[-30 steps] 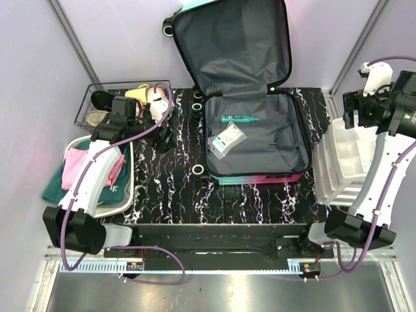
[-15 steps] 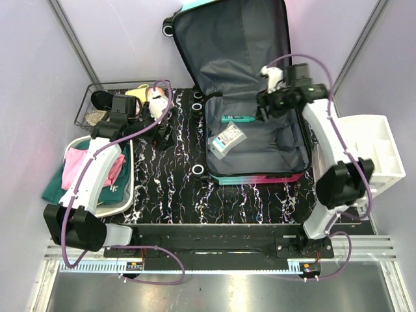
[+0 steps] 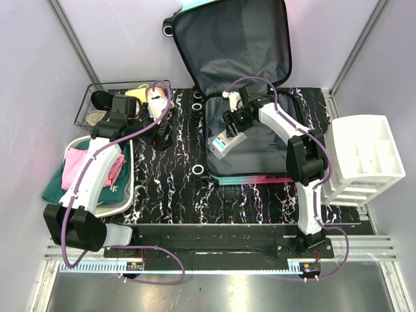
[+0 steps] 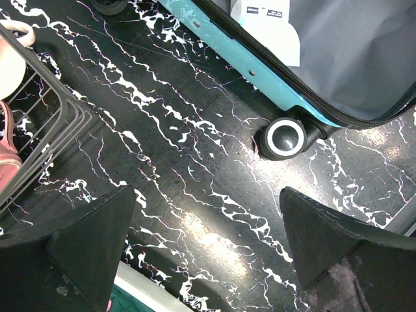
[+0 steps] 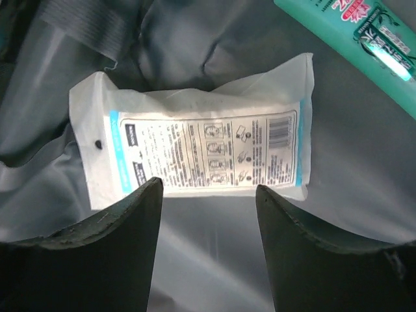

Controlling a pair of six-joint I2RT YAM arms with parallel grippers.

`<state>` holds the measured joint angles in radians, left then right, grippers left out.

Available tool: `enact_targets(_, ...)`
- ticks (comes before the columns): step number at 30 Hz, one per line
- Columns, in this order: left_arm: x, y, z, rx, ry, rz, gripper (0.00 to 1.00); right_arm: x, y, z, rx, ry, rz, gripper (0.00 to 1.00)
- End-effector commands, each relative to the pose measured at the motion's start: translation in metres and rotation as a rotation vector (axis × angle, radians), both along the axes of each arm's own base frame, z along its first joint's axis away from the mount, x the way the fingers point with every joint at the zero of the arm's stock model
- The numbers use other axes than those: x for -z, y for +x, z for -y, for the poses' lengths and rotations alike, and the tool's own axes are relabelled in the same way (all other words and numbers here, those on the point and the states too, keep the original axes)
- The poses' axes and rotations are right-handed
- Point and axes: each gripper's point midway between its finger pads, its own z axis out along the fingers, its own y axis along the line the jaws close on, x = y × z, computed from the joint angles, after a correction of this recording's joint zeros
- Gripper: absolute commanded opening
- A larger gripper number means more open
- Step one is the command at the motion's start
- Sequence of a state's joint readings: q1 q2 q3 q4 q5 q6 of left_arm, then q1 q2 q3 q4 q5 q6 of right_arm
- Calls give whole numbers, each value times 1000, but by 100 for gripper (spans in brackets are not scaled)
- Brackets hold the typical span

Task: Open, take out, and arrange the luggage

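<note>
Lying open at the back of the black, white-veined marble-look table (image 3: 169, 188), the teal-to-pink hard-shell child's suitcase (image 3: 276, 153) has its lid raised toward the rear wall, showing the dark grey lining. The right gripper (image 5: 208, 186) hangs inside it over a flat white plastic packet (image 5: 201, 153), jaws spread with nothing between them. A green tube (image 5: 351, 32) lies just beside the packet. The left gripper (image 4: 207, 195) hovers wide open and empty above the table, near a black suitcase wheel (image 4: 284, 138).
</note>
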<state>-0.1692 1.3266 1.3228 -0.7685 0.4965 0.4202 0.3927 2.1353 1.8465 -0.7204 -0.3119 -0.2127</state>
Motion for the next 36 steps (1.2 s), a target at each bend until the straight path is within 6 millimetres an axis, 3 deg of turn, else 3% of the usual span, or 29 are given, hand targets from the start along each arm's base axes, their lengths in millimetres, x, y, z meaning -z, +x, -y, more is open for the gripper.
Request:
enact_targets(1, -10, 5, -1, -14, 2, 39, 99, 1, 23, -16, -41, -23, 98, 68)
enact_targets(7, -6, 5, -1, -5, 12, 35, 99, 35, 27, -22, -60, -84, 91, 64)
enact_targets(11, -7, 6, -2, 7, 22, 39, 99, 40, 21, -17, -55, -95, 72, 44)
enact_targets(12, -9, 7, -2, 11, 27, 50, 99, 37, 20, -16, -50, -99, 74, 25)
enact_targets(15, -11, 8, -2, 19, 30, 55, 99, 10, 14, -9, -43, -102, 113, 2)
enact_targets(16, -13, 8, -1, 24, 30, 60, 99, -12, 14, -7, -38, -96, 153, 0)
enact_targets(18, -13, 8, 0, 33, 23, 61, 99, -29, 9, 0, -30, -108, 173, 0)
enact_targets(19, -13, 8, 1, 35, 21, 61, 99, -52, 5, 4, -21, -98, 204, 0)
enact_targets(21, -17, 8, 4, 46, 9, 69, 99, -74, 2, 13, 11, -100, 234, 0)
enact_targets(23, -20, 9, 6, 53, -2, 78, 99, -110, -7, 26, 53, -92, 276, 0)
enact_targets(24, -22, 9, 7, 57, -9, 80, 99, -122, -9, 35, 81, -99, 295, 0)
enact_targets(25, -23, 9, 8, 59, -13, 82, 99, -149, -16, 54, 117, -89, 333, 0)
enact_targets(27, -26, 9, 10, 63, -25, 89, 99, -167, -26, 78, 166, -96, 355, 0)
enact_targets(28, -27, 10, 11, 65, -28, 94, 99, -186, -36, 108, 225, -102, 370, 0)
enact_targets(30, -27, 10, 12, 68, -41, 93, 99, -203, -47, 139, 289, -119, 381, 0)
enact_targets(31, -27, 10, 14, 72, -50, 90, 99, -218, -61, 156, 319, -125, 401, 0)
enact_targets(32, -27, 11, 16, 79, -58, 91, 99, -227, -65, 181, 376, -142, 415, 0)
enact_targets(34, -25, 11, 19, 81, -72, 79, 99, -249, -86, 209, 430, -176, 463, 0)
enact_targets(36, -22, 13, 22, 87, -91, 64, 99, -260, -101, 247, 533, -263, 485, 0)
